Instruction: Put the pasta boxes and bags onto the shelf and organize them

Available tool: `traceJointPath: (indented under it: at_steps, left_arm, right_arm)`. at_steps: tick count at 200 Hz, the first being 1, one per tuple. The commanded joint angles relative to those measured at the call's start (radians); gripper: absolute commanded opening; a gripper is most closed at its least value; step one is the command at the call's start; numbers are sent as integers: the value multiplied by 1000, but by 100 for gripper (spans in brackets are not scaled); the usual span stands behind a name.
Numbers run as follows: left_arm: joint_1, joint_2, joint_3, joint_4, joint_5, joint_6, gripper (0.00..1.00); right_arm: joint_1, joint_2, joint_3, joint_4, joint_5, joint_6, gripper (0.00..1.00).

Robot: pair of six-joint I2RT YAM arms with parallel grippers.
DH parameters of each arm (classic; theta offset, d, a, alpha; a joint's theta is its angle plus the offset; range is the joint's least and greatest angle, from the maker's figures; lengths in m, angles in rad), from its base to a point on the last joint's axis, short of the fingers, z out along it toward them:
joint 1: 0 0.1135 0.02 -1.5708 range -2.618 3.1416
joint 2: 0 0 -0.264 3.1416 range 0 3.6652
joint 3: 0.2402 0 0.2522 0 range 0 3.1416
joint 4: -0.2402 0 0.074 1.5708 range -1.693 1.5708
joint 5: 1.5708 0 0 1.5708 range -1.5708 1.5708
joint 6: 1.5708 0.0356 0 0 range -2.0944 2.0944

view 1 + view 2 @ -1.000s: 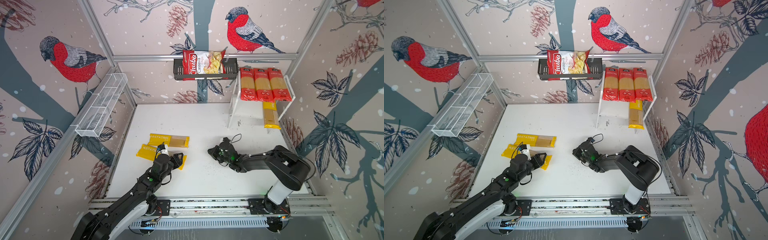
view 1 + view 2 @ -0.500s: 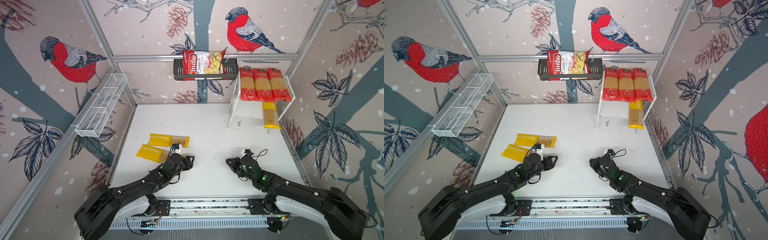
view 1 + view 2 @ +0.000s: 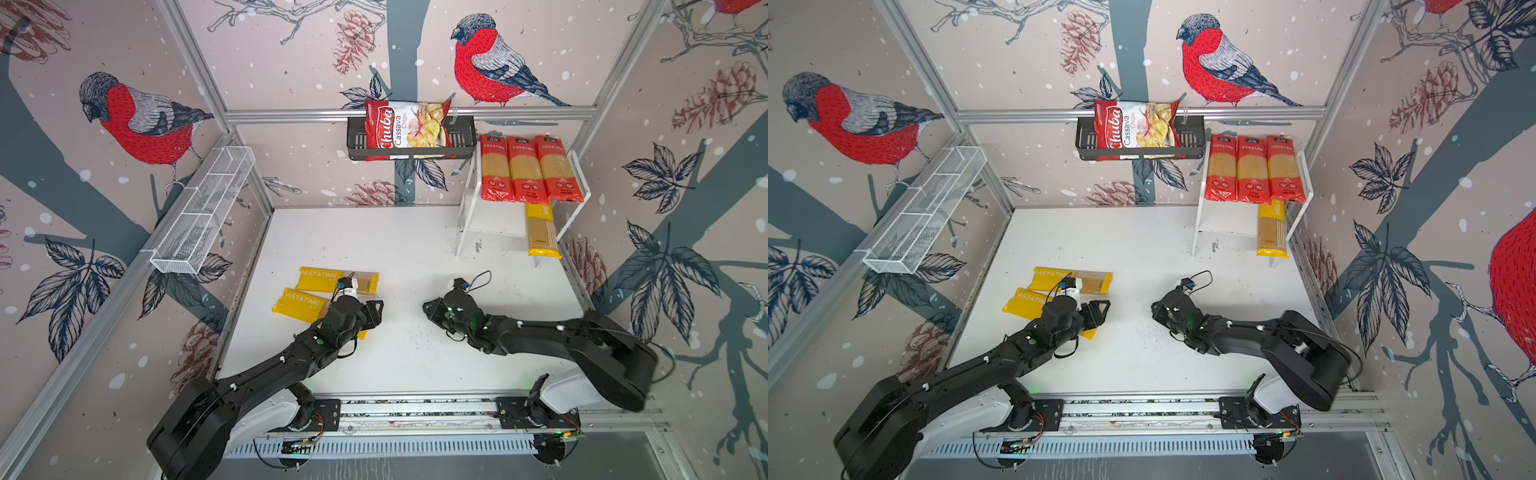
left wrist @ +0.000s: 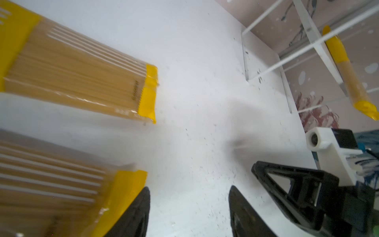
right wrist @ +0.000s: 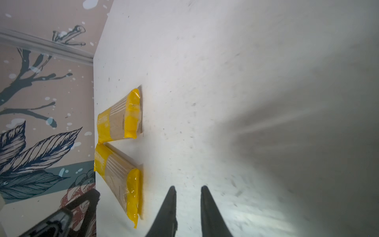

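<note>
Two yellow PASTATIME packs [image 3: 338, 280] are seen lying flat on the left side of the table [image 3: 415, 249], side by side but not quite parallel. The left gripper [image 4: 189, 187] is held just beside the nearer pack [image 3: 303, 305] at its end, jaws spread wide, nothing clamped. The right gripper [image 5: 188, 187] is set mid-table, well apart from those packs, fingers parted only a crack, nothing gripped either. Over on the right, three red packs [image 3: 523, 170] are lined up on the top board of the shelf [image 3: 494, 226], and one more yellow pack [image 3: 542, 232] is laid on the lower board, its end poking past the front edge.
</note>
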Motion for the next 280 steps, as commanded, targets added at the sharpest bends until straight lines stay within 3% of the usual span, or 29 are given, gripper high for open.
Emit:
traceJointPath:
  at_steps: [1,25,52,115,150,181,214,280]
  left_arm:
    - [83,-15,29,-97,24,83,60]
    - [184,-17,35,-105,49,99,60]
    - [232,-29,35,-96,91,88,60]
    - [244,-90,3,-89,119,72,61]
    - [259,-125,-8,-96,122,70,61]
    - [261,-136,-9,-95,133,61,61]
    - [261,-159,-21,-98,137,49,61]
    - [258,-171,-48,-120,127,-18,62]
  right_arm:
    - [23,120,113,110,-92,-53,33]
    - [31,266,271,93,-139,-64,44]
    - [29,382,398,74,-168,-51,47]
    - [34,605,649,-33,-201,-29,47]
    - [54,656,716,-103,-158,-16,37]
    - [51,668,698,-57,-154,25,16]
    - [46,613,622,37,-136,52,2]
    - [-5,377,324,160,-119,153,0]
